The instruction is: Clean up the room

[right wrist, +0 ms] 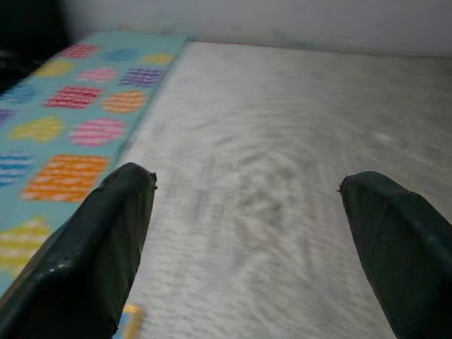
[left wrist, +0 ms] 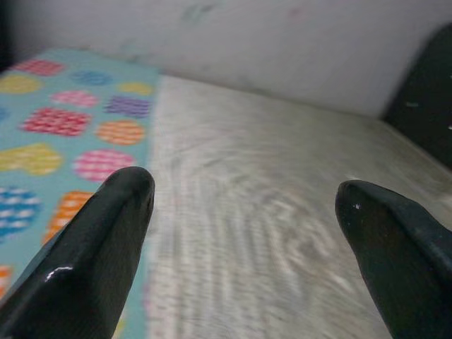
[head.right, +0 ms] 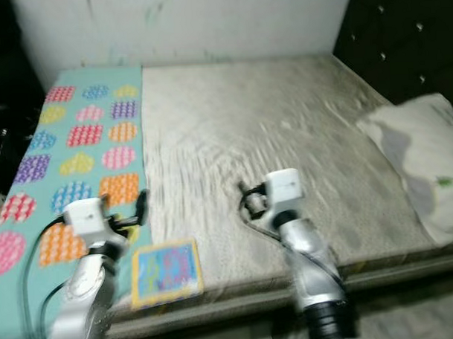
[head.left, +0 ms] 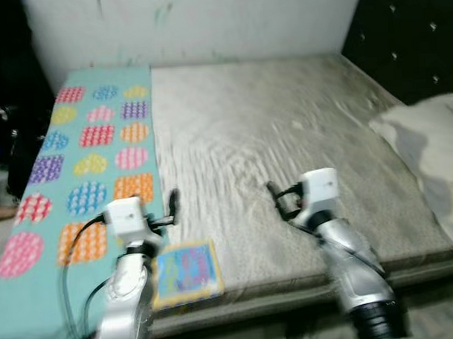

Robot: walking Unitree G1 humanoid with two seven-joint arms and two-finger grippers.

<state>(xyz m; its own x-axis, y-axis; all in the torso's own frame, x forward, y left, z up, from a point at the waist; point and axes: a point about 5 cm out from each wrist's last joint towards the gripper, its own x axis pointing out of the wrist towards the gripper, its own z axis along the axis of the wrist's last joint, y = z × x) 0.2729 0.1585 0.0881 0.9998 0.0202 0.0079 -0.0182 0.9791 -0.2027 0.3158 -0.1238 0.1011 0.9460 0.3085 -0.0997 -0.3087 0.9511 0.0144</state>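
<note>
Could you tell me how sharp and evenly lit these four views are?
Both eye views are motion-blurred, the grey mattress streaked, their upper corners dark. In both wrist views the fingers are sharp but the mattress and teal sheet beyond are smeared.

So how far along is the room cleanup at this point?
Early. Nothing looks tidied yet: the small colourful book lies at the near edge of the bare mattress, beside the turquoise patterned blanket, and a white pillow sits at the right edge. Nothing is in hand: the left gripper and right gripper hang open above the bed.
</note>
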